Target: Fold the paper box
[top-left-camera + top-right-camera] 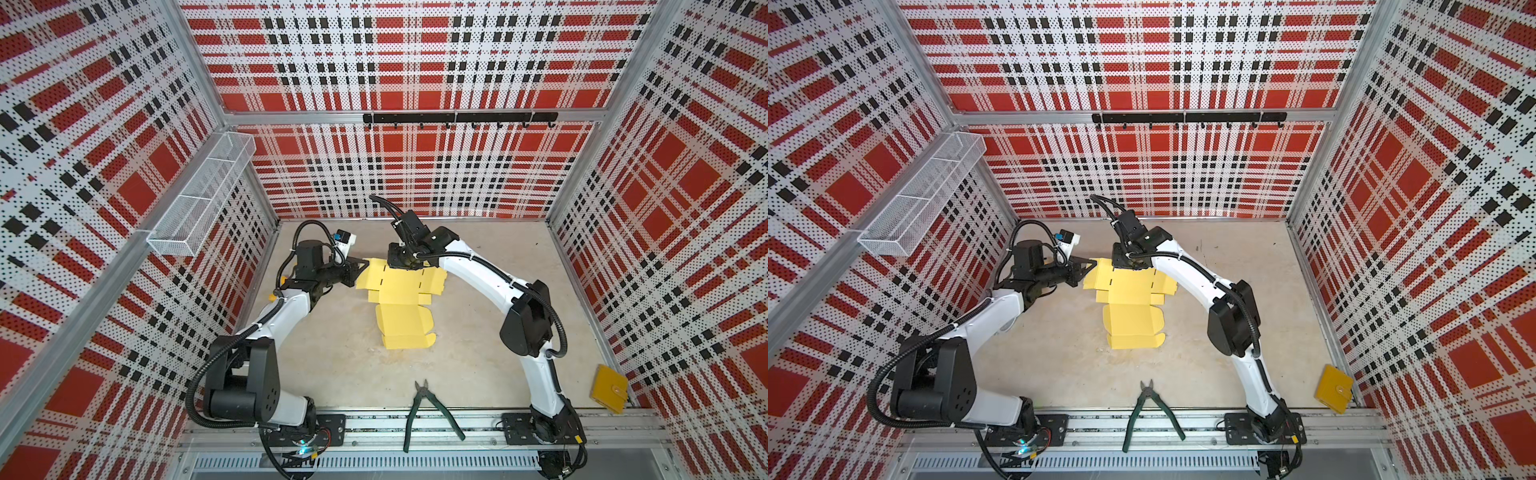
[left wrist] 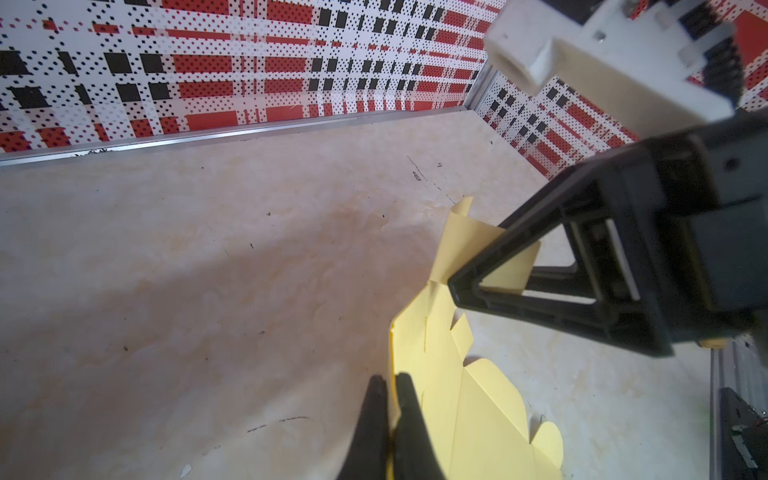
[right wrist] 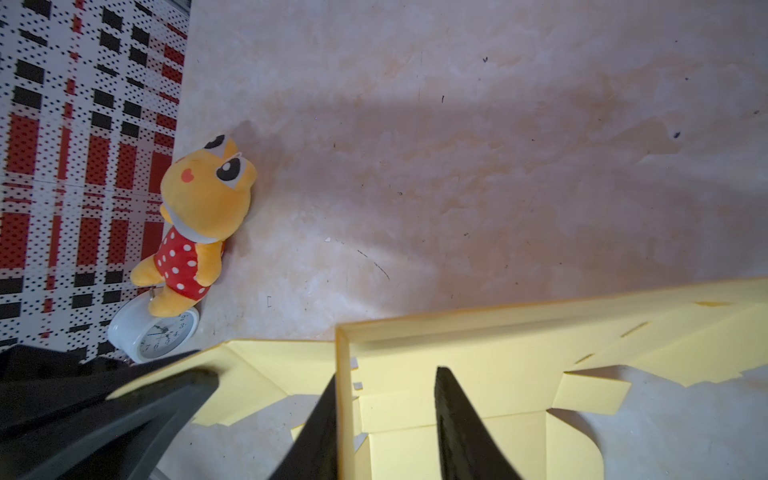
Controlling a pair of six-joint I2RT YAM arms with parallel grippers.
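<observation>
We pinch paper box (image 2: 436, 365) edge, left gripper (image 2: 390, 380) clenched, anchoring it; right gripper (image 3: 386, 374) jaws apart, apparently straddling raised flap (image 3: 345, 415) for folding.

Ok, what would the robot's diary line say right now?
step: folding | left gripper: shut on paper box edge | right gripper: open around raised flap | box: not yet formed

paper box (image 1: 401, 320): we see thin matt card
table (image 1: 332, 374): we see smooth, scuffed surface
plush toy (image 3: 203, 199): soft fuzzy cloth
</observation>
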